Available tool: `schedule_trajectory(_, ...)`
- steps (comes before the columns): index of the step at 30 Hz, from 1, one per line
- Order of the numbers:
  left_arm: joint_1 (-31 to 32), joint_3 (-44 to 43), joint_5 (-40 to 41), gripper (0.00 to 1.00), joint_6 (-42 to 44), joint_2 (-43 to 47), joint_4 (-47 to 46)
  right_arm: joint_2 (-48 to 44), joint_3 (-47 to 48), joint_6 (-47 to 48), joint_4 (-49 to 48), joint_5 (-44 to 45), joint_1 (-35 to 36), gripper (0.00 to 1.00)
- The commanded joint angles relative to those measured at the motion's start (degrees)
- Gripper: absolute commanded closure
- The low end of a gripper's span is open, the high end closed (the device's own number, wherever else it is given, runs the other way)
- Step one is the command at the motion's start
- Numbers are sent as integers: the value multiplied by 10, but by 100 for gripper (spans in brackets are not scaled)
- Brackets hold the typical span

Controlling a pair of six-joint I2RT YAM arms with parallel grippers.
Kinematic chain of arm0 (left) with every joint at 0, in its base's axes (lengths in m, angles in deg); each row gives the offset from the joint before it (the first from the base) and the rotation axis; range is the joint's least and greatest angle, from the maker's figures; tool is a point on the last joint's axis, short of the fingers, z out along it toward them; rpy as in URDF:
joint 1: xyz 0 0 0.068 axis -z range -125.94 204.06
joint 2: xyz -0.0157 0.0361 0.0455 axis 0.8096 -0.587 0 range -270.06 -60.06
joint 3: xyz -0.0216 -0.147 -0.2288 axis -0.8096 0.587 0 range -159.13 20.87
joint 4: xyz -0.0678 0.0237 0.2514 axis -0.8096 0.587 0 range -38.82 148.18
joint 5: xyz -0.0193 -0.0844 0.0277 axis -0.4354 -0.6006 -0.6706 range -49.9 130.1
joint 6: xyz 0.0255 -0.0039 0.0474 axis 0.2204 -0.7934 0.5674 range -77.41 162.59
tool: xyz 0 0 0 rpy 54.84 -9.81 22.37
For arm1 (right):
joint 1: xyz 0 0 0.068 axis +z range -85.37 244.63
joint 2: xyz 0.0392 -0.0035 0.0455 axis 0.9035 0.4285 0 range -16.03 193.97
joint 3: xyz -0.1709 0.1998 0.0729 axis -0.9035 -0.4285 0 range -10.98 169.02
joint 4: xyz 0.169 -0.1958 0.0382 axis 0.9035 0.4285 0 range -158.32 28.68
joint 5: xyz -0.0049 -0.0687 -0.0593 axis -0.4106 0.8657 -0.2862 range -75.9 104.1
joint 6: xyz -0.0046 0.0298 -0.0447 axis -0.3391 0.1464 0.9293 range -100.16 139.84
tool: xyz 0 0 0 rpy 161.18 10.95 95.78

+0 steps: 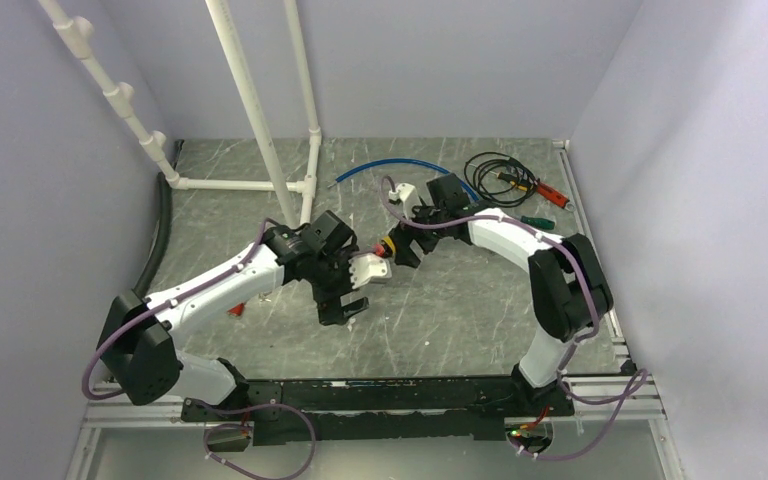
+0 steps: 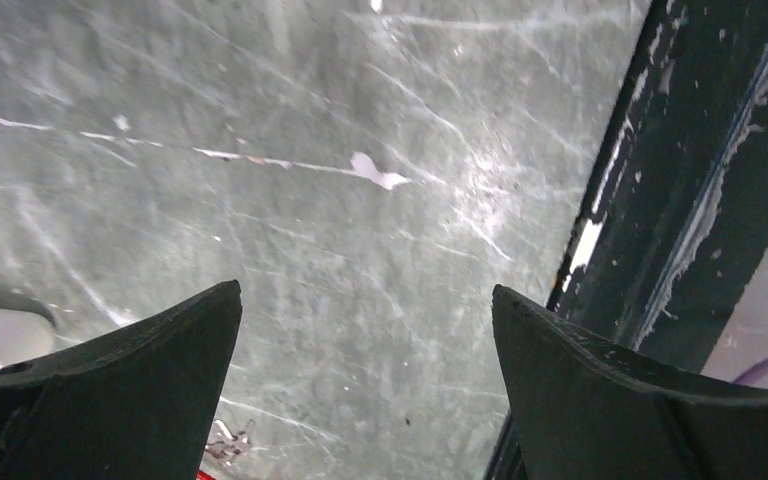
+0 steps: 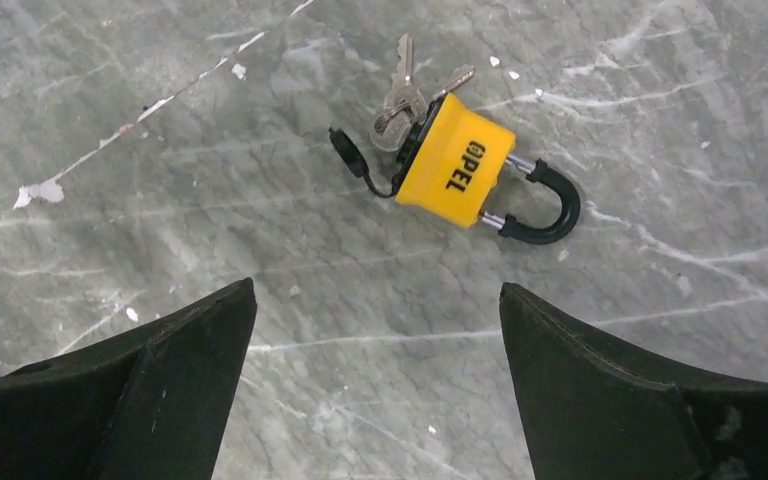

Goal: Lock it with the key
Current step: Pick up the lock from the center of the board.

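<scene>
A yellow padlock (image 3: 455, 172) with a black shackle (image 3: 546, 208) lies flat on the grey marbled table. A bunch of silver keys (image 3: 403, 95) sits at its bottom end, one of them apparently in the keyhole. In the top view only a small yellow spot of the padlock (image 1: 388, 246) shows between the two grippers. My right gripper (image 3: 377, 300) is open and empty, hovering short of the padlock without touching it; it also shows in the top view (image 1: 407, 250). My left gripper (image 2: 365, 305) is open and empty above bare table, just left of the padlock in the top view (image 1: 346, 306).
White PVC pipes (image 1: 260, 120) stand at the back left, with a black hose (image 1: 163, 225) beside them. A blue tube (image 1: 400, 162), a coiled black cable (image 1: 495, 170) and screwdrivers (image 1: 550, 195) lie at the back right. A black rail (image 2: 700, 150) runs along the table's front edge.
</scene>
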Motion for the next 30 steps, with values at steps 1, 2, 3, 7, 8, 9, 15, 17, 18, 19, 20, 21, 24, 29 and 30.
schedule_trajectory(1,2,-39,3,1,-13,0,-39,38,67,-25,-10,-18,-1,8)
schedule_trajectory(2,2,-41,3,1,-15,-1,-38,52,79,-30,-9,-19,-1,8)
schedule_trajectory(3,2,-41,4,1,-17,-1,-38,66,89,-34,-9,-22,0,8)
schedule_trajectory(7,2,-29,15,1,-19,16,-45,125,142,-48,5,-23,1,8)
schedule_trajectory(8,2,-27,20,0,-21,21,-46,136,149,-50,8,-24,2,8)
schedule_trajectory(9,2,-26,24,1,-21,25,-47,147,159,-50,10,-24,3,8)
schedule_trajectory(15,2,-36,20,1,-23,29,-39,201,223,-25,36,-34,24,10)
schedule_trajectory(17,2,-35,19,1,-22,32,-41,211,233,-11,47,-50,32,12)
schedule_trajectory(18,2,-34,18,0,-22,33,-42,214,236,1,56,-63,37,14)
schedule_trajectory(19,2,-33,17,0,-22,33,-43,213,235,13,65,-74,43,18)
schedule_trajectory(20,2,-32,17,1,-22,33,-43,211,230,23,69,-84,48,20)
schedule_trajectory(21,2,-32,16,1,-22,33,-43,207,225,36,77,-90,53,23)
schedule_trajectory(24,2,-34,15,1,-21,32,-42,194,210,90,119,-112,61,30)
schedule_trajectory(29,2,-38,8,1,-15,29,-42,156,172,171,204,-136,62,35)
schedule_trajectory(30,2,-39,6,1,-14,27,-42,148,167,181,218,-137,61,35)
